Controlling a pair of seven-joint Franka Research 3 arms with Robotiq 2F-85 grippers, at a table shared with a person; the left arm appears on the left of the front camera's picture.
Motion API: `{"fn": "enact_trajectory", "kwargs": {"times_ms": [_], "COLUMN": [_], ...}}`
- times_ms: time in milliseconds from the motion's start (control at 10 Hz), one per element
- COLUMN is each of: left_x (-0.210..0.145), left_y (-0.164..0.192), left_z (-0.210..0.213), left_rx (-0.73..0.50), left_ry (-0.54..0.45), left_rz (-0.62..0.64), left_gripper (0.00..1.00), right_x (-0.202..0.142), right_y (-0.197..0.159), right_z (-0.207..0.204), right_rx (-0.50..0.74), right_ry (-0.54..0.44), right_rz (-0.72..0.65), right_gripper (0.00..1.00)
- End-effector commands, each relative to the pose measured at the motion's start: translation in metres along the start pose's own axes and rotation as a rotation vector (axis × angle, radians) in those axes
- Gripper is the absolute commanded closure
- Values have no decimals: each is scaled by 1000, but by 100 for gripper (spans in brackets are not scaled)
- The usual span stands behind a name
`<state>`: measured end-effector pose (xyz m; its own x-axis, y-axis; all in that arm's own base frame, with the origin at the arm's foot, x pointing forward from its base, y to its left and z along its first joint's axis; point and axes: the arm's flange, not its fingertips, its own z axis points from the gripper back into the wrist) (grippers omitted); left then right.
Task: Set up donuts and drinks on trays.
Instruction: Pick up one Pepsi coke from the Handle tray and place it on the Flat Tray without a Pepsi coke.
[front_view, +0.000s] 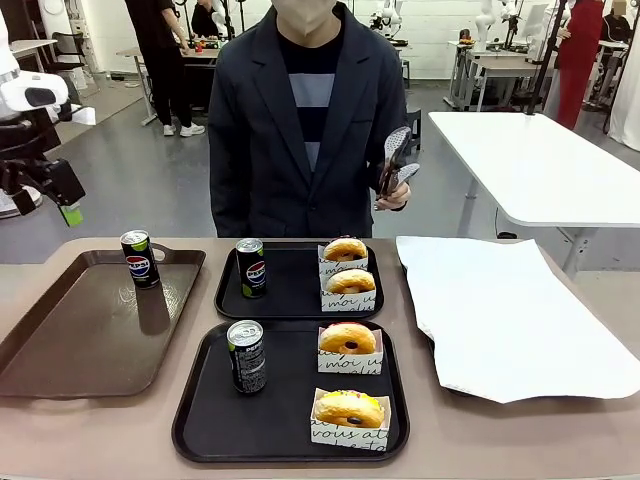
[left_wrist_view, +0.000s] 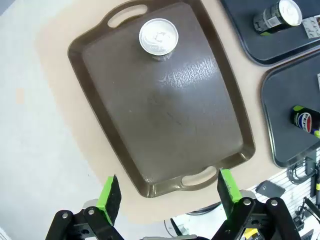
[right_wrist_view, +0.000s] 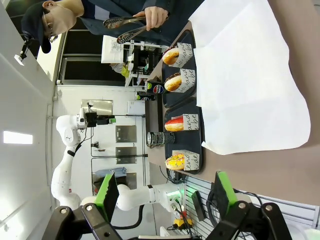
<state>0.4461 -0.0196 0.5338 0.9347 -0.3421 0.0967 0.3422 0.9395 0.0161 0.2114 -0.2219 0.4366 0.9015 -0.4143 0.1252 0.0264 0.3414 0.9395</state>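
Above the glossy brown tray (left_wrist_view: 165, 105), the left claw hangs spread, empty.

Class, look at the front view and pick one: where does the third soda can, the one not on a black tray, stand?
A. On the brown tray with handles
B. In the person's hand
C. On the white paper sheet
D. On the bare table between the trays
A: the can stands upright at the far end of the brown tray, near its handle; the left wrist view shows the same.

"pepsi" reads on the can (front_view: 140, 259) on the brown tray (front_view: 60, 340); a donut sleeve (front_view: 349, 361) reads "moi".
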Motion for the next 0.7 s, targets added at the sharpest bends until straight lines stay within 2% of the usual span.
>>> {"fn": "enact_trajectory", "kwargs": {"times_ms": [0, 500, 600], "left_x": [-1, 0, 7], "left_y": [-1, -1, 18], "left_z": [8, 4, 8], "left_rx": [-6, 2, -155], "left_ry": [-8, -9, -3], "left_rz": [-5, -2, 45], "left_gripper": [0, 0, 0], "right_x": [1, 1, 1], "right_y": [0, 0, 0], "right_z": [0, 0, 0], "right_rx": [16, 16, 16], "right_ry": [-2, -2, -2], "right_rz": [14, 14, 14], "right_gripper": [0, 0, 0]}}
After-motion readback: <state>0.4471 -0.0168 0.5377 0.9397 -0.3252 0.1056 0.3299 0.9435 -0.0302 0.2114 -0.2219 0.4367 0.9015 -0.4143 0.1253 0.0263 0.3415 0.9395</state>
